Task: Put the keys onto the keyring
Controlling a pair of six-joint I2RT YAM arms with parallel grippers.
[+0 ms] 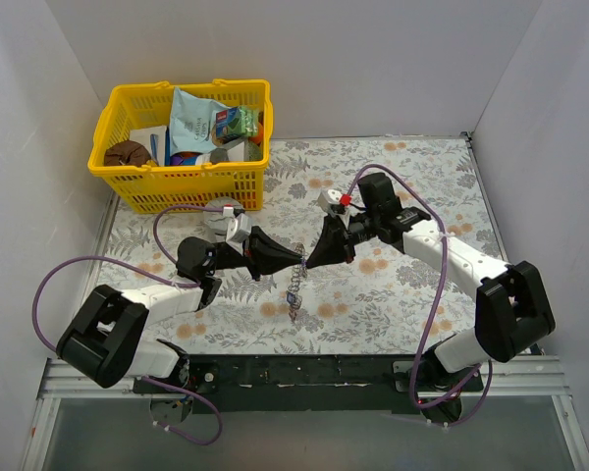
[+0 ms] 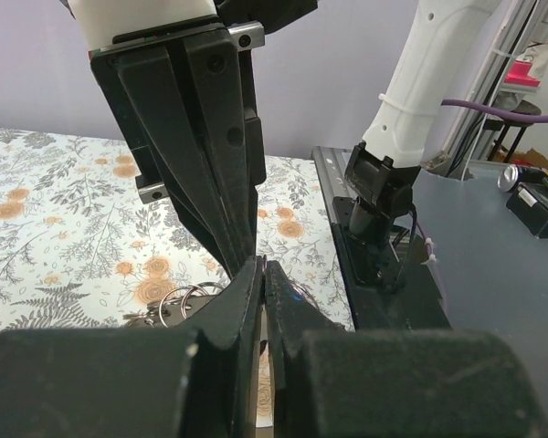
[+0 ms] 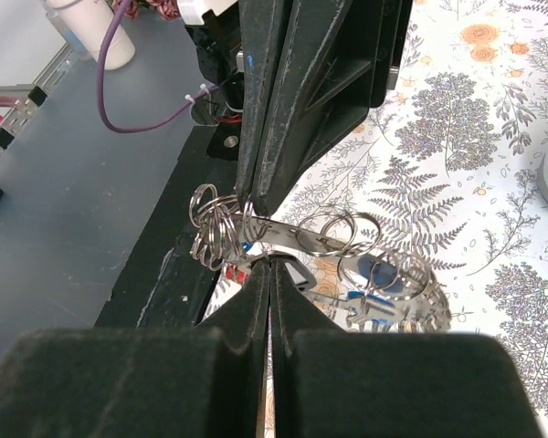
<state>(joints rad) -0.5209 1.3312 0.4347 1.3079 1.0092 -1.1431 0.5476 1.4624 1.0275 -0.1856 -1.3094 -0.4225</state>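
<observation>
Left gripper (image 1: pixel 296 261), its fingers pressed together, pinches the keyring (image 1: pixel 294 289), which hangs just below its tip. Small split rings (image 3: pixel 216 224) and blue-headed keys (image 3: pixel 380 274) dangle from the band. Right gripper (image 1: pixel 311 263), meeting the left tip to tip, is clamped on the same ring.
</observation>
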